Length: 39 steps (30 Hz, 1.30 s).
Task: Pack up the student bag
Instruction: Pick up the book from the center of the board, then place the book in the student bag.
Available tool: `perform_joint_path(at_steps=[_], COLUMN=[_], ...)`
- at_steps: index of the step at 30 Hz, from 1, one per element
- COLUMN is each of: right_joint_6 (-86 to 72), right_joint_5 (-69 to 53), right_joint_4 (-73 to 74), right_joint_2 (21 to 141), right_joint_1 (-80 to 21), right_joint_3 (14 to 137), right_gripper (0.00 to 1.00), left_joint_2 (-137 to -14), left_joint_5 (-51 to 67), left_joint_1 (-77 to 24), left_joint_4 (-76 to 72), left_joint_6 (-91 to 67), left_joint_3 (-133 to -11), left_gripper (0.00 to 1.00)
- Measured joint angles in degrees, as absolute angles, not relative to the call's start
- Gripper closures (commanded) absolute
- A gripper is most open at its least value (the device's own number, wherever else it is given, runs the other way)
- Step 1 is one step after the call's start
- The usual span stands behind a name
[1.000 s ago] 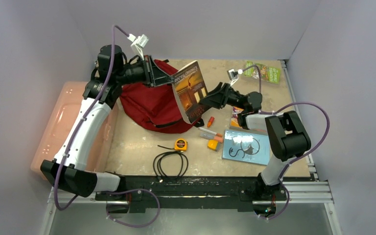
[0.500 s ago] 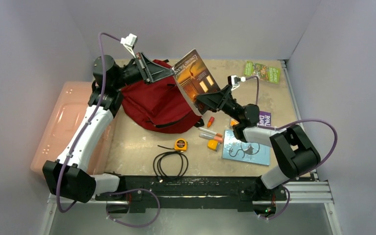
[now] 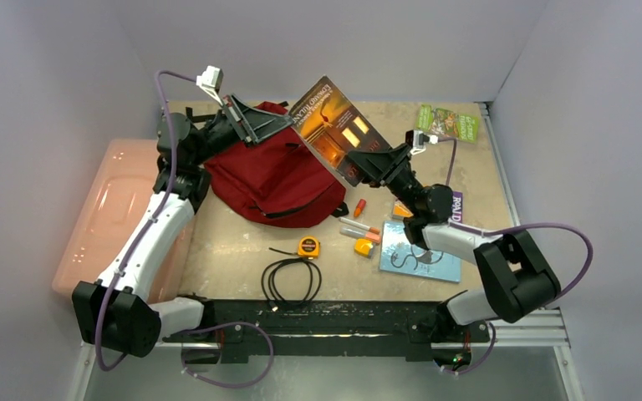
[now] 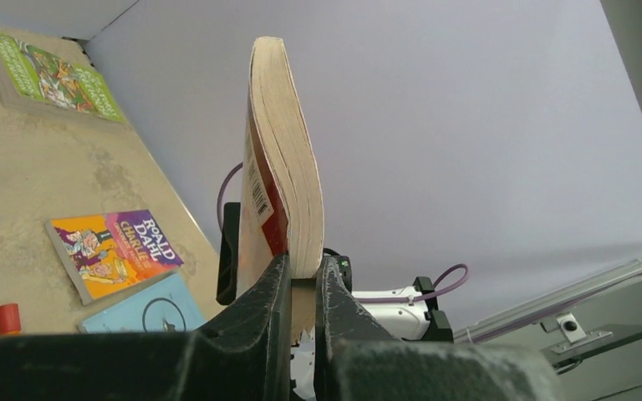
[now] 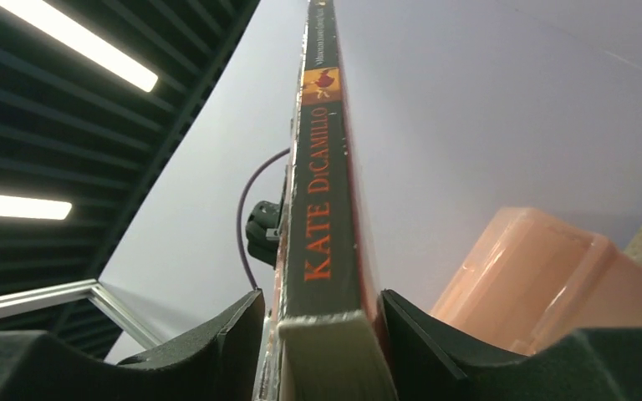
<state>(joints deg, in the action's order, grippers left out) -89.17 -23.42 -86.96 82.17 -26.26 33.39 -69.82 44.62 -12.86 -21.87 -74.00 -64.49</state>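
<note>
Book (image 3: pixel 332 125) between left claw (image 3: pixel 290 124), right claw (image 3: pixel 359 161)

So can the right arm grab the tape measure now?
Probably not: the right gripper is closing on the book, held up over the bag with the left gripper. The tape measure itself lies uncovered.

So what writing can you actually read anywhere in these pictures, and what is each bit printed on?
"KATE DiCAMILLO": spine of the held paperback.
"EDWARD TULANE": its front cover.
"ROALD DAHL" and "CHARLIE": cover of the orange-and-purple book lying flat.
Too small or blurred to read: the paperback's barcode digits, the smaller print on top of its spine, the green book, the blue book, the yellow tape measure.
</note>
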Motion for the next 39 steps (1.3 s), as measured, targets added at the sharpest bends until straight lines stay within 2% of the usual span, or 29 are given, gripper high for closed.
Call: perform_joint_path(at_steps=[3, 4, 5, 6, 7, 8, 9, 10, 11, 14, 15, 16, 19, 22, 24, 29, 34, 39], right_joint_6=[-90.61, -91.07, -91.48, -91.72, -92.05, -92.23, -92.31, -92.42, -92.51, -92.27, -91.90, -91.29, -86.46, -76.07, -66.48, -48.12, -38.09, -34.35], right_joint_5=[-22.26, -21.76, -21.39, -20.99, -20.45, -20.21, -20.01, -20.14, -20.25, -20.97, -21.54, -22.20, -22.57, -19.86, -15.07, -3.16, 6.46, 9.52], right_joint_4=[-86.87, -86.83, -86.80, -86.80, -86.78, -86.78, -86.50, -86.21, -85.91, -84.75, -84.18, -82.50, -72.60, -51.96, -35.35, -11.16, 3.66, 9.58], right_joint_2=[81.82, 81.62, 81.28, 80.97, 80.68, 80.47, 80.20, 80.09, 80.09, 79.59, 78.70, 76.93, 70.28, 62.87, 59.40, 54.85, 53.89, 48.97], right_joint_1=[-26.46, -26.61, -26.70, -26.76, -26.87, -26.94, -26.96, -26.96, -26.98, -26.41, -25.63, -24.27, -19.40, -16.29, -16.05, -16.08, -16.05, -16.05], right_joint_3=[33.52, 33.52, 33.54, 33.61, 33.76, 33.89, 34.09, 34.11, 34.11, 33.87, 33.45, 32.73, 31.92, 35.09, 40.36, 48.73, 50.57, 45.60], right_gripper=[0.44, 0.50, 0.62, 0.76, 0.95, 1.00, 1.00, 1.00, 1.00, 1.00, 1.00, 1.00, 1.00, 1.00, 1.00, 1.00, 1.00, 1.00], left_joint_2=[-69.82, -69.82, -69.82, -69.73, -69.67, -69.58, -69.36, -68.88, -68.34, -65.06, -63.94, -62.94, -60.82, -60.27, -60.45, -63.66, -71.85, -81.08], left_joint_5=[43.22, 42.72, 42.35, 41.80, 41.39, 41.04, 40.80, 40.36, 39.94, 36.60, 34.70, 32.29, 24.16, 17.17, 14.31, 10.04, 5.43, 4.51], left_joint_1=[-12.88, -12.88, -12.88, -12.88, -12.88, -12.88, -12.88, -12.93, -12.93, -12.93, -12.93, -12.95, -12.99, -12.99, -13.02, -16.36, -27.53, -32.86], left_joint_4=[-24.88, -25.89, -26.44, -27.29, -27.92, -28.34, -28.95, -28.95, -28.29, -16.58, -11.20, -5.91, 8.49, 19.57, 24.21, 28.88, 30.11, 30.15], left_joint_6=[-76.14, -77.06, -77.47, -77.87, -78.43, -78.50, -78.72, -78.56, -78.11, -71.83, -68.88, -65.76, -57.95, -50.98, -47.42, -39.88, -30.96, -23.55], left_joint_3=[-62.67, -62.08, -61.60, -60.95, -60.36, -59.92, -59.37, -58.87, -58.57, -58.92, -59.20, -59.46, -59.75, -59.75, -59.57, -59.35, -61.71, -67.07], left_gripper=[1.00, 1.00, 1.00, 1.00, 1.00, 1.00, 1.00, 0.86, 0.67, 0.23, 0.13, 0.10, 0.09, 0.14, 0.15, 0.14, 0.19, 0.23])
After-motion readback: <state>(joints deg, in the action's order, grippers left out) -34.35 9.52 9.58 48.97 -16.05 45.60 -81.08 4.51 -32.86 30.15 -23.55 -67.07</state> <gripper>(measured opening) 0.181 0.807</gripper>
